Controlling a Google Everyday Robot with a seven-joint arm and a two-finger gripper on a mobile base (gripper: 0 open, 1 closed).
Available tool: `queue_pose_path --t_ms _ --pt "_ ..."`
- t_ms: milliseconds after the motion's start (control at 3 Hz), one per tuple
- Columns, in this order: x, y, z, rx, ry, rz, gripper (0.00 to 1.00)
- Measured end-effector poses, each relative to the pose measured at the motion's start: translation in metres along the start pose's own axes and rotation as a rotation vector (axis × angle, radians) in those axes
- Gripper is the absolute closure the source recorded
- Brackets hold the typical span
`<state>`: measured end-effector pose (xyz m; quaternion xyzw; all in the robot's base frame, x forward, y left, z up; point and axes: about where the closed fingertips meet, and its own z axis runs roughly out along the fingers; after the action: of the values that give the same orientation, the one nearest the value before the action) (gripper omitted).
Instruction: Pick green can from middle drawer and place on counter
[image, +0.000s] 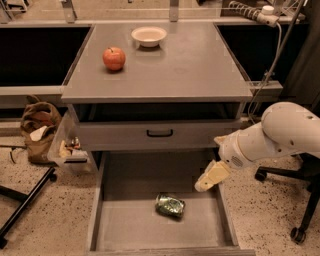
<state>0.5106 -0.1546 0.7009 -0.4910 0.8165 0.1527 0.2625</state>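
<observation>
The green can (170, 205) lies on its side on the grey floor of the open middle drawer (125, 227), near the middle. My gripper (209, 178) hangs over the drawer's right part, up and to the right of the can and apart from it. The white arm reaches in from the right. The counter (190, 65) is the flat grey top of the cabinet above.
A red apple (114, 58) stands on the counter's left part and a white bowl near the middle of its far edge. A grey drawer front with a black handle (160, 133) sits above the open drawer. A brown bag (39, 130) and a clear bin (67, 147) are at the left. An office chair base (300, 220) is at the right.
</observation>
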Motion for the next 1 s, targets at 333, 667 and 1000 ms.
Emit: queue_pose_path --t_ms 333,667,1000 --pt "0.019 -0.002 0.030 0.019 0.039 -0.001 0.00" --pt "0.062 -0.008 0.094 0.061 0.126 -0.008 0.00" --pt "0.081 -0.016 0.136 0.107 0.119 -0.019 0.00"
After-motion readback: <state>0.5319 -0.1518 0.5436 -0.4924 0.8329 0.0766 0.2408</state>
